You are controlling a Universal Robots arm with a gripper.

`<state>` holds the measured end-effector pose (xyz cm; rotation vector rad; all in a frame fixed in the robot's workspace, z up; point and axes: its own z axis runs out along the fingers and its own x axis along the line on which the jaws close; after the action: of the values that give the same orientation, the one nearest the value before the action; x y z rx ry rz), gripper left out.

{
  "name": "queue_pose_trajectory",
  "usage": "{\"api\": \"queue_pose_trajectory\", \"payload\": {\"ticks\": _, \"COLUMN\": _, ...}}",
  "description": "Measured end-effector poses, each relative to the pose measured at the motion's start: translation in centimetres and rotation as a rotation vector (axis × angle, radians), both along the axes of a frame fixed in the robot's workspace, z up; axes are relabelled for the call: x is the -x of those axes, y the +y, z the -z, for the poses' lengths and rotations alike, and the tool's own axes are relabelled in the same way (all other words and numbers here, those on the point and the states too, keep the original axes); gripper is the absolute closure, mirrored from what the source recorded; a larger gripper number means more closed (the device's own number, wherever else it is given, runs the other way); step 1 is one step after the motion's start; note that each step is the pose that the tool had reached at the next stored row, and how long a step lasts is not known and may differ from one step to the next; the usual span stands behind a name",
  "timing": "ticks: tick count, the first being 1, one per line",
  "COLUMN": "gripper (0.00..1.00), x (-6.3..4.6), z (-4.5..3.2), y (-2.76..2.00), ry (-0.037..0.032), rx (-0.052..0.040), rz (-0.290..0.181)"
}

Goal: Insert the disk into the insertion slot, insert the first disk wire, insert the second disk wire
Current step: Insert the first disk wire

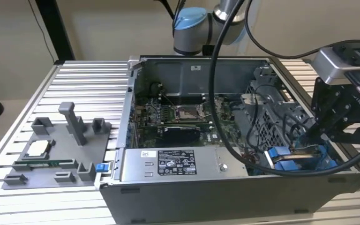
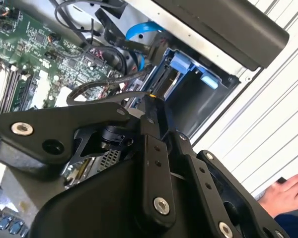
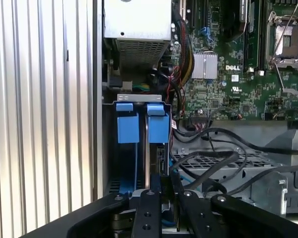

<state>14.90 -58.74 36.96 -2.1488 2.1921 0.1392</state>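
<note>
Gripper (image 1: 318, 140) hangs over the 4 o'clock corner of the case (image 1: 230, 192) in the exterior view; it's closed. Right under it, in the first wrist view, the disk (image 3: 158, 153) stands edge-on in the insertion slot (image 3: 107, 148), beside two blue tabs (image 3: 127, 128), and looks mostly down. Risks, imo: black cables (image 3: 213, 163) loop just beside the bay (easy to snag or pinch), and a slightly tilted disk could jam vs the bay walls. A hand (image 2: 288, 191) rests near the table in the second wrist view. Case sits on a slatted alu table (image 1: 80, 84), w/ a grey parts fixture (image 1: 61, 154) at 8 o'clock and a beige wall (image 1: 117, 28) behind.
</note>
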Motion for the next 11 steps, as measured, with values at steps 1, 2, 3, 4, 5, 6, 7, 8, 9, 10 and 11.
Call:
{"api": "queue_pose_trajectory", "payload": {"ticks": 1, "gripper": 1.00, "x": -0.1, "z": 0.11, "y": 0.00, "ry": 0.0000, "rx": -0.0018, "rz": 0.000}}
{"api": "queue_pose_trajectory", "payload": {"ticks": 2, "gripper": 1.00, "x": -0.3, "z": 0.25, "y": 0.00, "ry": 0.0000, "rx": -0.0028, "rz": -0.001}}
{"api": "queue_pose_trajectory", "payload": {"ticks": 3, "gripper": 1.00, "x": -0.4, "z": 0.39, "y": -0.01, "ry": 0.0000, "rx": -0.0032, "rz": -0.002}}
{"api": "queue_pose_trajectory", "payload": {"ticks": 4, "gripper": 1.00, "x": -0.5, "z": 0.55, "y": -0.01, "ry": 0.0000, "rx": -0.0033, "rz": -0.003}}
{"api": "queue_pose_trajectory", "payload": {"ticks": 5, "gripper": 1.00, "x": -0.6, "z": 0.72, "y": -0.01, "ry": 0.0000, "rx": -0.0033, "rz": -0.004}}
{"api": "queue_pose_trajectory", "payload": {"ticks": 6, "gripper": 1.00, "x": -0.7, "z": 0.91, "y": -0.01, "ry": 0.0000, "rx": -0.0034, "rz": -0.005}}
{"api": "queue_pose_trajectory", "payload": {"ticks": 7, "gripper": 1.00, "x": -0.8, "z": 1.07, "y": -0.01, "ry": 0.0000, "rx": -0.0033, "rz": -0.005}}
{"api": "queue_pose_trajectory", "payload": {"ticks": 8, "gripper": 1.00, "x": -0.9, "z": 1.27, "y": -0.01, "ry": 0.0000, "rx": -0.0035, "rz": -0.006}}
{"api": "queue_pose_trajectory", "payload": {"ticks": 9, "gripper": 1.00, "x": -0.9, "z": 1.44, "y": -0.01, "ry": 0.0000, "rx": -0.0034, "rz": -0.007}}
{"api": "queue_pose_trajectory", "payload": {"ticks": 10, "gripper": 1.00, "x": -0.9, "z": 1.61, "y": -0.01, "ry": -0.0001, "rx": -0.0035, "rz": -0.007}}
{"api": "queue_pose_trajectory", "payload": {"ticks": 11, "gripper": 1.00, "x": -0.9, "z": 1.76, "y": -0.01, "ry": 0.0000, "rx": -0.0033, "rz": -0.008}}
